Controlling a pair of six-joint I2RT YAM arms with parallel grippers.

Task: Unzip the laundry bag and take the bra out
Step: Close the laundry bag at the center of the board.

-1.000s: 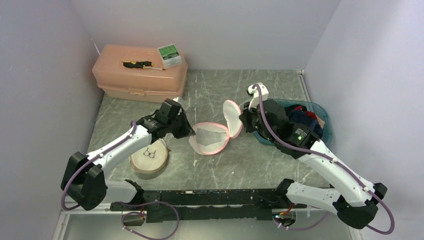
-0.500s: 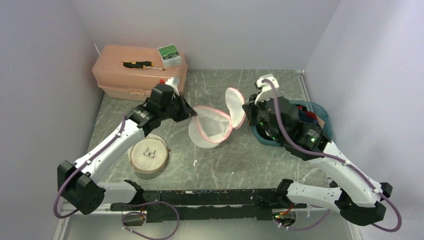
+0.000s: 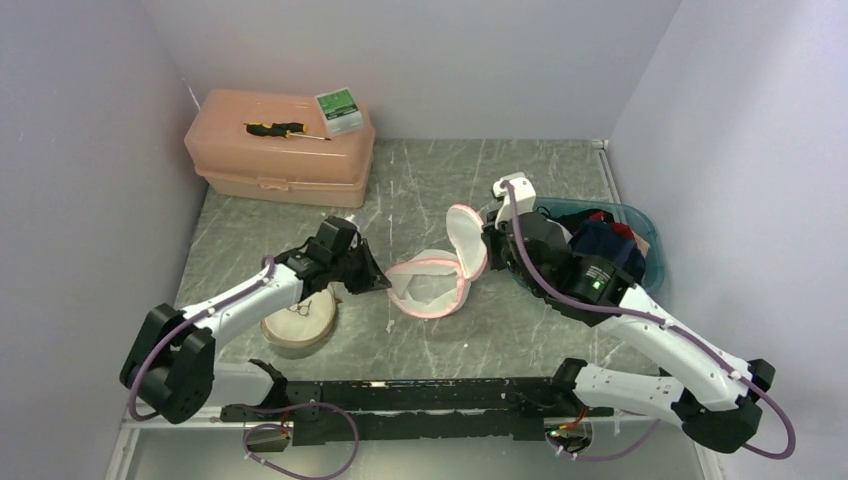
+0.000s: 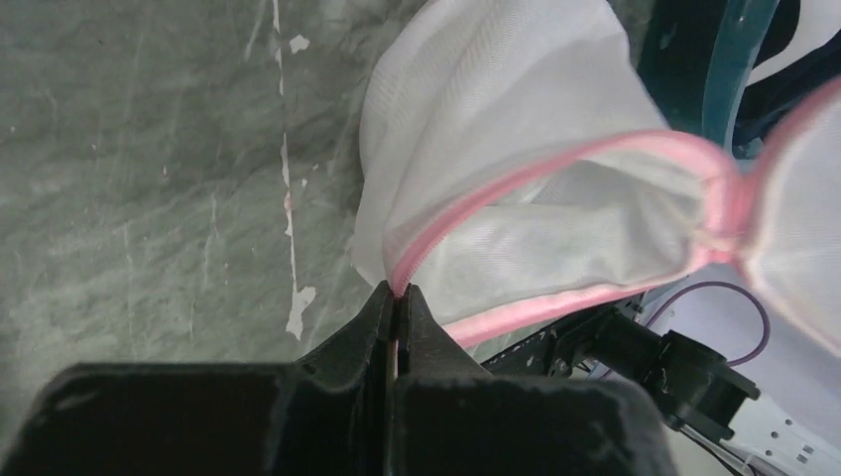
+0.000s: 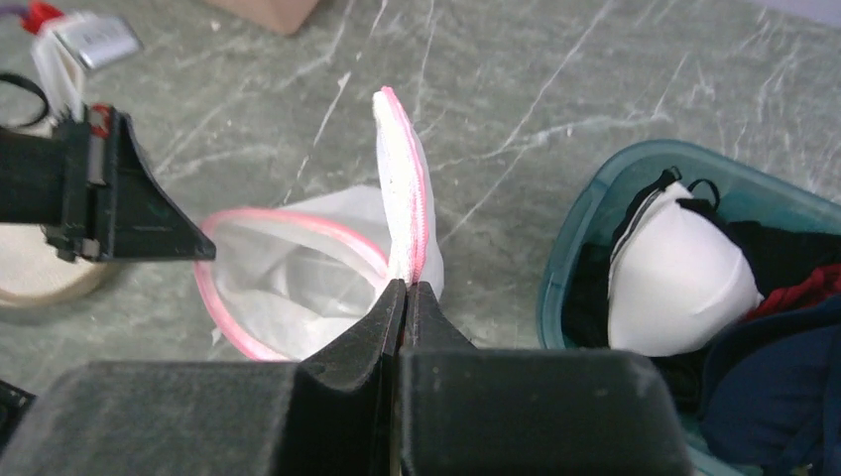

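Grey marbled tabletop (image 3: 440,180), lilac walls. We find laundry bag (image 3: 428,287) mid-tabletop, zip undone, round lid flap (image 3: 465,238) standing up. Left claw (image 3: 385,284) closed, pinching pink rim (image 5: 288,215) of bag's mouth. Right claw (image 3: 487,243) closed, pinching flap edge. Together we hold mouth spread. White bra (image 5: 674,283) lies in teal bin (image 5: 567,253) at right, apart from bag. We judge removal likely done; bag looks empty, though mesh folds hide part. Left arm stretched low; right arm elbow raised, wrist bent toward bag.

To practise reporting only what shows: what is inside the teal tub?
A white bra cup with black straps rests among dark, navy and red clothes in the teal tub. What lies beneath that pile is covered.
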